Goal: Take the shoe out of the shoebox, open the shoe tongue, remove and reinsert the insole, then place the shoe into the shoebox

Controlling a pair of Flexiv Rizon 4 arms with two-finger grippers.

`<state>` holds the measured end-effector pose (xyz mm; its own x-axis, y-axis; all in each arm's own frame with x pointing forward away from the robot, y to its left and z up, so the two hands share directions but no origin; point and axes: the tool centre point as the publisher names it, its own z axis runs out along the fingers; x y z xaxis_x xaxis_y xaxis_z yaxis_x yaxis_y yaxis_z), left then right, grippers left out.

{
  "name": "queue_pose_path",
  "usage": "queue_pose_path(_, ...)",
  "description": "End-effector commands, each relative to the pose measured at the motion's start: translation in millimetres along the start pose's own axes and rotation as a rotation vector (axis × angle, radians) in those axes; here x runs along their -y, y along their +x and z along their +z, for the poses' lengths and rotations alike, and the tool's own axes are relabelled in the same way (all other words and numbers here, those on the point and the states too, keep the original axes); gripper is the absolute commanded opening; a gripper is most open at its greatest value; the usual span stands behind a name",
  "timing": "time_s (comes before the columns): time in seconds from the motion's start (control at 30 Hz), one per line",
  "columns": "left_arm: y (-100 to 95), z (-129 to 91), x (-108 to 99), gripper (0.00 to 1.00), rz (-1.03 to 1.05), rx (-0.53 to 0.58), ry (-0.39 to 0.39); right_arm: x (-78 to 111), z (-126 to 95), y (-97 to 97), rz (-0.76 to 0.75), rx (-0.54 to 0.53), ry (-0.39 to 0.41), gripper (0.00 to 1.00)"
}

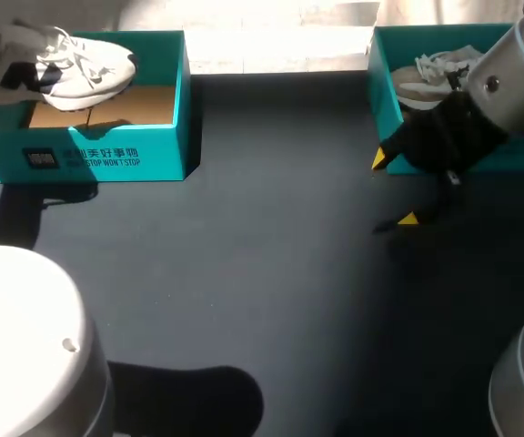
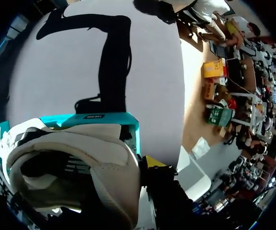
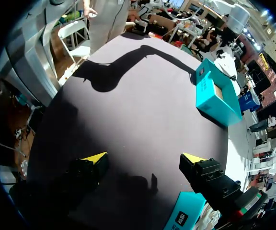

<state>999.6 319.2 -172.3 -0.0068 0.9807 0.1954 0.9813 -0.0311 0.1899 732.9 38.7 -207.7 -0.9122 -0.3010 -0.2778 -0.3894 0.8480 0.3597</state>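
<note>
Left tool point(image 2: 137, 167): clamped on the shoe point(image 2: 80, 158) at its heel end. One yellow tip shows outside the collar. The other finger is hidden by the upper, so I read the grip from the shoe hanging clear of the box floor.

Long axis: runs straight away from the tool, toe farthest from it, pointing toward my right arm's side.

Under the shoe: the shoebox point(image 1: 107, 159), lid off, its length in line with the shoe.

Ahead of the tool, just past the box's front wall: the tabletop point(image 1: 244, 273). By my judgement the shoe must stay over the box, then go down into it sole first.

Farther off: right tool point(image 3: 143, 158), fingers spread wide with nothing between them. It hovers over the tabletop just beside the other shoebox point(image 1: 385, 100), which holds a second shoe point(image 1: 444, 68). The right arm is well apart from the shoe, so the move falls to the left arm.
</note>
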Motion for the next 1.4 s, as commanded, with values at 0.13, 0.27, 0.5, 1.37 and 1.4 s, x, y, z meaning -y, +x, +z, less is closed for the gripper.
queue_pose_path(0.13, -4.5, 15.1, -21.6, 0.0, -0.016, -0.006, 0.029, -0.3, 0.9, -0.5, 0.0, -0.001, 0.002, 1.0)
queue_pose_path(0.27, -5.3, 22.1, -32.0, 0.0, -0.021, -0.028, 0.037, -0.3, 0.9, -0.5, 0.0, -0.001, 0.002, 1.0)
queue_pose_path(0.5, -12.7, 40.9, -46.4, 0.0, -0.03, -0.046, 0.061, -0.3, 0.9, -0.5, 0.0, -0.001, 0.002, 1.0)
queue_pose_path(1.37, -24.7, 120.3, -58.6, 0.0, -0.073, -0.081, 0.115, -0.3, 0.9, -0.5, 0.0, -0.001, 0.002, 1.0)
queue_pose_path(1.4, -25.1, 124.1, -56.9, 0.0, -0.072, -0.081, 0.116, -0.3, 0.9, -0.5, 0.0, -0.001, 0.002, 1.0)
